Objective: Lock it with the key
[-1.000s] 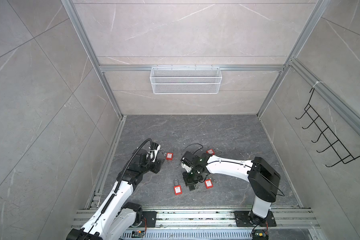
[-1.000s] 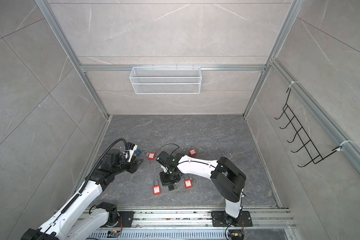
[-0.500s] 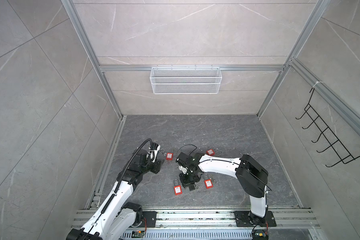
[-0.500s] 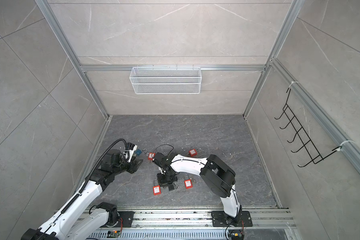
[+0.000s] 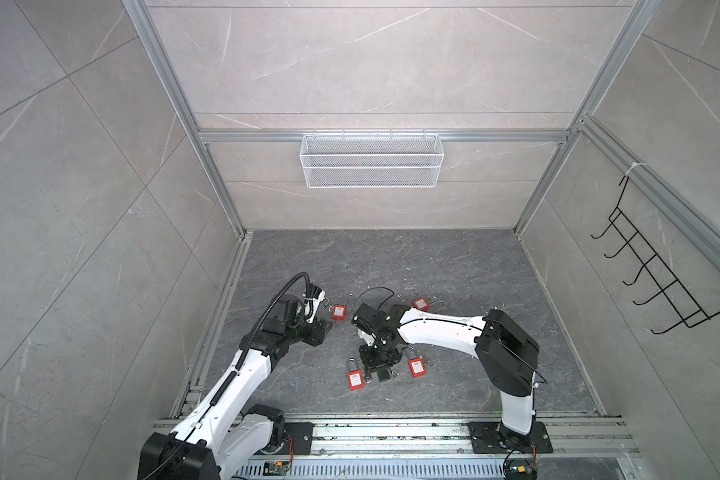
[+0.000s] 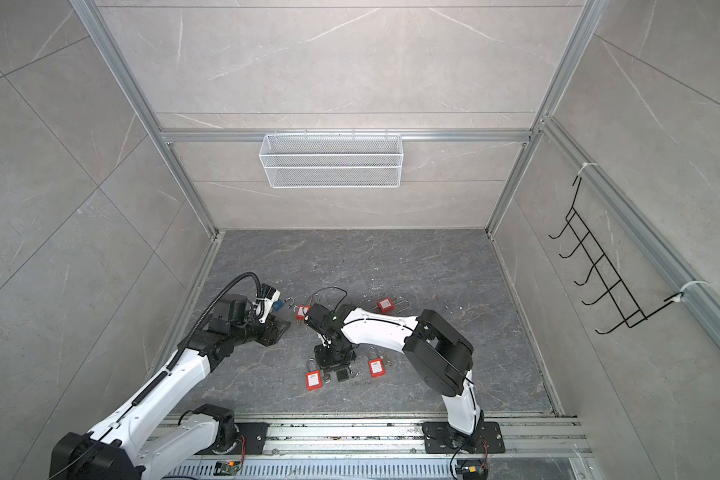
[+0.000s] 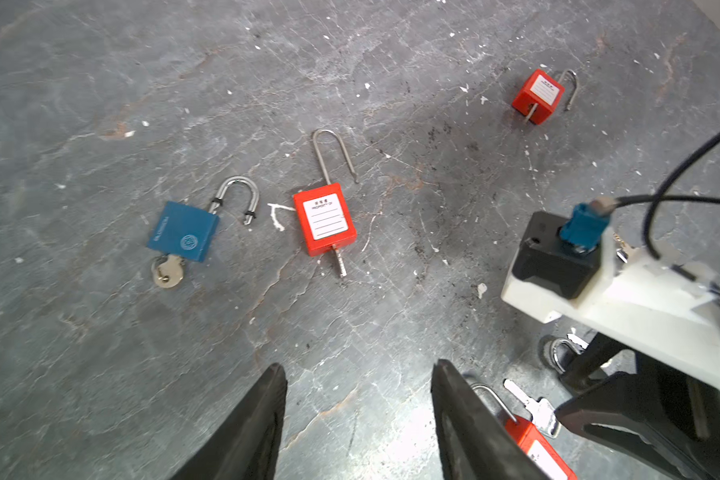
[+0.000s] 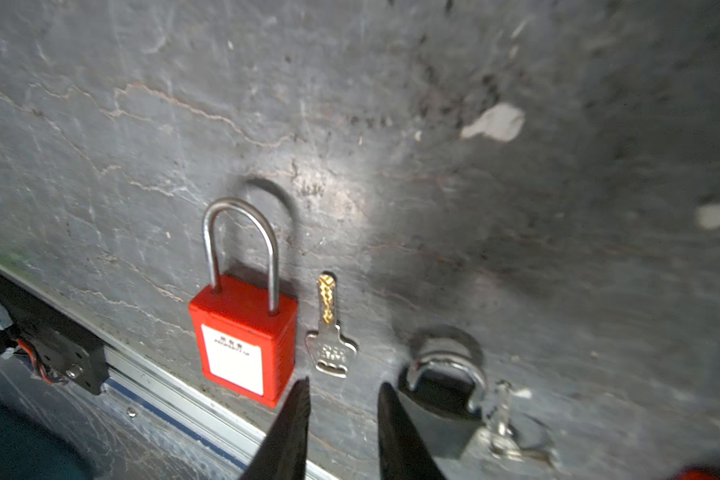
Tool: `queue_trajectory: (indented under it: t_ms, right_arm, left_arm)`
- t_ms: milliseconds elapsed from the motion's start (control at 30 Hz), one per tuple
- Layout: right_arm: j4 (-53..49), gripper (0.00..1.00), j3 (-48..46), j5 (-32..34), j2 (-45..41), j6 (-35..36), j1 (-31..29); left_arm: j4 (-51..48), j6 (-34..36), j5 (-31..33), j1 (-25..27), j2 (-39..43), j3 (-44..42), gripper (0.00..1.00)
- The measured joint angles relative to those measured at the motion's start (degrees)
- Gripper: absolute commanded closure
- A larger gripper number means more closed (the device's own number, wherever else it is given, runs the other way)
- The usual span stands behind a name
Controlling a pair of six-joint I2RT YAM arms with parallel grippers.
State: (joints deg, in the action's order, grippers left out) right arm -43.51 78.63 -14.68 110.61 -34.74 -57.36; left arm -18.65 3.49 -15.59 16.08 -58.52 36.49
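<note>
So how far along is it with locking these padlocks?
Looks done: the red padlock near the right gripper has both shackle legs in its body, a loose key beside it. In hand: nothing; the right gripper and left gripper stand open and empty. Left to do: the blue padlock, key in it, and the long-shackled red padlock and far red padlock lie with shackles open.

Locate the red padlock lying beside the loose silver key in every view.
Both top views: red padlock lying by the front rail.
Left wrist: half hidden behind a finger of the left gripper.
Right wrist: whole, just beyond the right gripper.
Shared landmark: the silver key right beside it, tiny in the top views.
</note>
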Motion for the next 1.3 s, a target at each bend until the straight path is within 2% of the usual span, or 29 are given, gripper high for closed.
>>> queue_trajectory:
  t_ms: [200, 333, 533, 767, 1000, 1300]
  right_arm:
    - [-1.1, 0.54, 0.1, 9.2, -7.1, 1.2, 0.0]
    - [-1.3, 0.48, -1.6, 15.7, -11.2, 1.7, 0.0]
    - [-1.4, 0.24, -8.5, 25.2, -17.7, 1.3, 0.0]
    - [-1.3, 0.21, -13.6, 32.6, -24.1, 1.6, 0.0]
    - [-0.8, 0.22, -16.2, 34.6, -25.0, 2.3, 0.0]
    - [0.2, 0.22, -17.5, 34.7, -25.0, 2.8, 0.0]
  left_arm:
    - [-2.3, -1.3, 0.4, 0.1, -8.6, 6.8, 0.40]
    - [-3.5, -3.2, 3.4, 0.9, -15.2, 11.3, 0.38]
    - [-5.7, -6.4, 9.3, 4.6, -26.1, 18.9, 0.37]
    - [-7.3, -10.8, 14.7, 7.4, -36.4, 24.5, 0.36]
    - [-9.8, -13.7, 20.8, 9.6, -43.1, 29.1, 0.37]
    - [-12.4, -16.5, 23.3, 11.0, -49.6, 33.2, 0.51]
